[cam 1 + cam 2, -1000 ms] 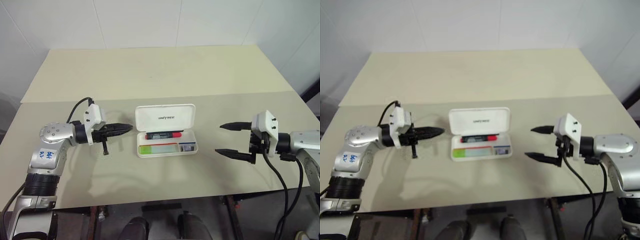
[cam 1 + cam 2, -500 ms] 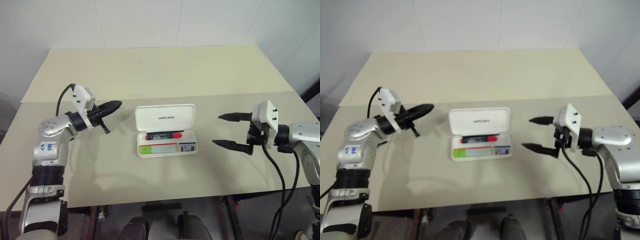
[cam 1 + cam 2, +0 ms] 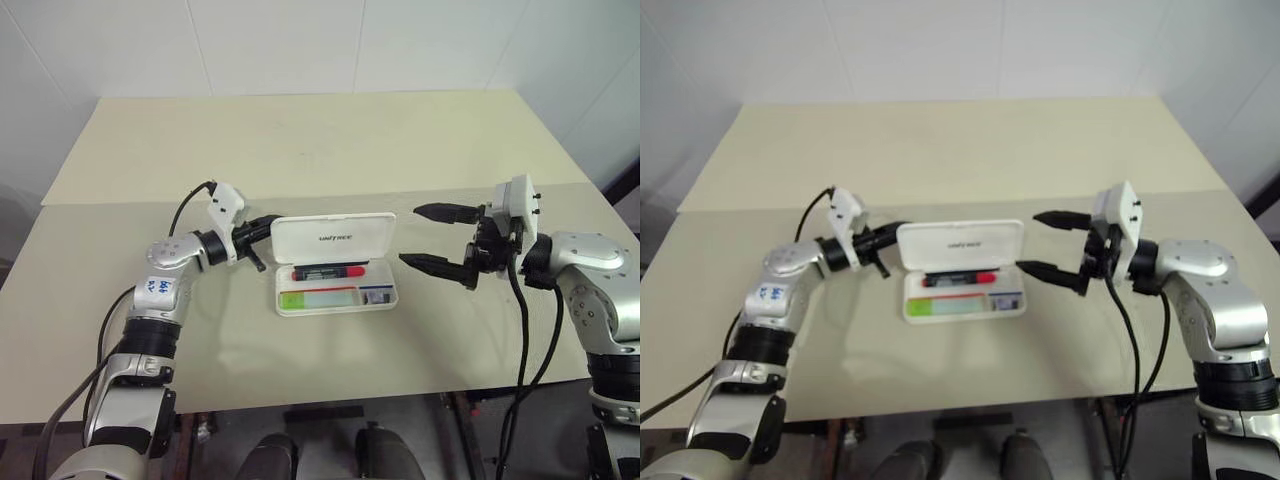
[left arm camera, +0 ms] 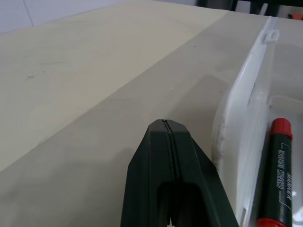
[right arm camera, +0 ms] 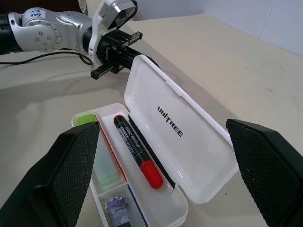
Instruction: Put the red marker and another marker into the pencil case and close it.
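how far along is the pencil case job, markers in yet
Both are in: the red marker and green marker lie inside the pencil case. Nothing is held; the shut left pincer sits behind the upright lid, the right pincer open beside it. Closing remains.

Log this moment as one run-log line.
red marker in pencil case | green marker in case | lid up | left claw shut behind lid | right claw open, empty

Both head eyes look forward and down over the counter (image 3: 300,150); each wrist camera sits close, facing the pencil case (image 5: 189,142).
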Controlling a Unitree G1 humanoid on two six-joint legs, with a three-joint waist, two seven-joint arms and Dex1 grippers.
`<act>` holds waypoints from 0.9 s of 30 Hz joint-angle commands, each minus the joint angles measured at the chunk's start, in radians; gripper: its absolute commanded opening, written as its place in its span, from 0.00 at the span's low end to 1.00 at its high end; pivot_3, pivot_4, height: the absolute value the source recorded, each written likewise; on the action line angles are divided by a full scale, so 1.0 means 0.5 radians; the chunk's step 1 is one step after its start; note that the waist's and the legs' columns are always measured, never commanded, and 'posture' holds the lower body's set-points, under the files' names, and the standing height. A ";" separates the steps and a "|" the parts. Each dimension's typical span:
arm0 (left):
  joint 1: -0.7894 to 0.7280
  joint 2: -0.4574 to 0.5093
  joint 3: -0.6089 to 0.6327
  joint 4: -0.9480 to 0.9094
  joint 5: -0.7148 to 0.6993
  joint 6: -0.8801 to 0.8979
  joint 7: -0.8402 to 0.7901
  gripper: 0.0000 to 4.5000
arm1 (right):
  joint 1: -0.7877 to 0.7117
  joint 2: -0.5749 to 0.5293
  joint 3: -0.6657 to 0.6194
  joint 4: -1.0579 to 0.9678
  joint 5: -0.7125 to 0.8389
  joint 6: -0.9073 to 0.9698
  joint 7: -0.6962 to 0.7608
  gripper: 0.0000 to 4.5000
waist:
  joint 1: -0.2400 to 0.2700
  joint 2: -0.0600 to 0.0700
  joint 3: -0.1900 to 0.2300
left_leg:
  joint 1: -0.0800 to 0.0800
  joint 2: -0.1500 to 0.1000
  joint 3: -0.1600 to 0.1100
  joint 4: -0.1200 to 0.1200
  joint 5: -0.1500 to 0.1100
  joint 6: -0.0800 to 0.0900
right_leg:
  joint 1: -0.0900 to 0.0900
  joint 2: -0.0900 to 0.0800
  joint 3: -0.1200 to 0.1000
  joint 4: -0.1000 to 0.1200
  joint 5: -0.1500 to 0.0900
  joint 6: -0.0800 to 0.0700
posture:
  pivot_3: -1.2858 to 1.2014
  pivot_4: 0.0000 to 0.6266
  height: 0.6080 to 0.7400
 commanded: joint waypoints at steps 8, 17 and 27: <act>0.058 0.220 -0.007 -0.211 -0.086 -0.125 -0.501 0.00 | 0.069 -0.055 -0.086 -0.149 0.055 0.052 -0.036 1.00 | -0.003 0.000 0.000 | -0.001 -0.001 0.000 0.000 0.000 0.000 | 0.000 -0.003 -0.005 -0.001 0.000 0.000 | 0.52 0.24 1.00; 0.046 0.297 -0.194 -0.261 0.046 -0.296 -0.733 0.00 | 0.135 -0.020 -0.087 -0.232 0.066 0.071 -0.120 1.00 | 0.006 0.000 0.000 | -0.002 -0.002 0.000 0.000 0.000 0.000 | 0.004 -0.003 -0.005 -0.002 0.001 -0.001 | 0.52 0.24 1.00; 0.114 0.249 -0.441 -0.364 0.177 -0.319 -0.783 0.00 | 0.190 -0.007 -0.095 -0.314 0.106 0.114 -0.239 1.00 | -0.001 0.000 0.000 | -0.001 -0.001 0.000 -0.001 0.000 0.001 | 0.003 -0.002 -0.005 -0.002 0.001 -0.001 | 0.52 0.24 1.00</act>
